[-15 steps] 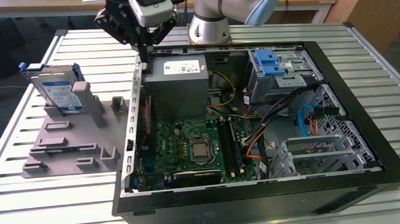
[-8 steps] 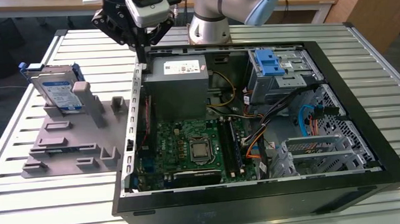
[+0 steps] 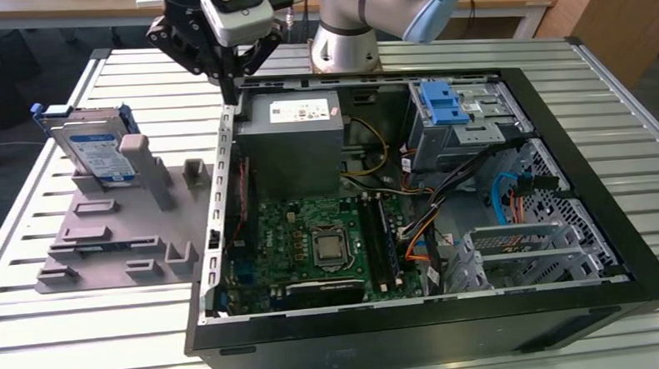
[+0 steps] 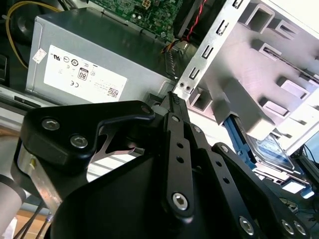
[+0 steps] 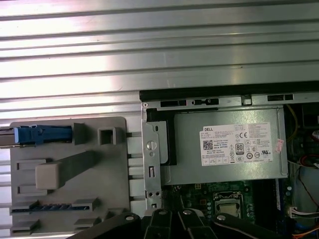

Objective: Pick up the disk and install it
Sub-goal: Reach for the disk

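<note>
disk (image 3: pixel 94 151) sits in its stand (image 3: pixel 121 244) (untouched); gripper (image 3: pixel 232 89), pressed together, points down over case (image 3: pixel 224 168).

Exterior view looks down — both wrist views share power supply (image 5: pixel 227 149) (image 4: pixel 99 45).

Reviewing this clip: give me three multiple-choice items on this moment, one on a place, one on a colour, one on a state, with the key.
1. Where is the disk?
A) in the drive cage
B) in the grey fixture, at the exterior view's left of the computer case
C) in the gripper

2. What colour is the latch on the drive cage?
A) red
B) yellow
C) blue

3. What does the gripper hold?
A) nothing
B) the disk
C) a cable

Key:
1 B, the disk stands on edge in the fixture beside the case.
2 C, the latch is plainly blue.
3 A, the gripper hangs bare over the case's rim by the power supply.
</note>
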`<state>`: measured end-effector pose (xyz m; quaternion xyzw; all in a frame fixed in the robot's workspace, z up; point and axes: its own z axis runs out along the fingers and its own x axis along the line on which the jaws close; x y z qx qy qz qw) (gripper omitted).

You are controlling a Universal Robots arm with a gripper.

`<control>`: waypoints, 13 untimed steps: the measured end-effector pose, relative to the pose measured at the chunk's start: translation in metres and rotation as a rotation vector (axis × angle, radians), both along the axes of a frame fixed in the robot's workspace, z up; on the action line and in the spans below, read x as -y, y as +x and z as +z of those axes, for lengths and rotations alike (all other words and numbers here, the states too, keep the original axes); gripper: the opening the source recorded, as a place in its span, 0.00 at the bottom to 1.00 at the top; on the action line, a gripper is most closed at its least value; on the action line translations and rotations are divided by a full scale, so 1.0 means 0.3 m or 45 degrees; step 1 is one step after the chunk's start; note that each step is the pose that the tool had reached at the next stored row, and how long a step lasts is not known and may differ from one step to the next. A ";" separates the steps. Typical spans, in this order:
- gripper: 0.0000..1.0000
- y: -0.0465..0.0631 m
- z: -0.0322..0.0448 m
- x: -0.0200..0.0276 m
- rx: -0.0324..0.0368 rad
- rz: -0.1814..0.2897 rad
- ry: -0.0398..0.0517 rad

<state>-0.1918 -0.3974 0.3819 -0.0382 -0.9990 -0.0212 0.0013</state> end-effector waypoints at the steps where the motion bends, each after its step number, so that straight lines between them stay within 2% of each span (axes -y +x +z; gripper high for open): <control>1: 0.11 -0.002 0.000 0.000 -0.0005 0.000 0.000; 13: 0.11 -0.020 -0.005 0.000 -0.0053 0.000 0.000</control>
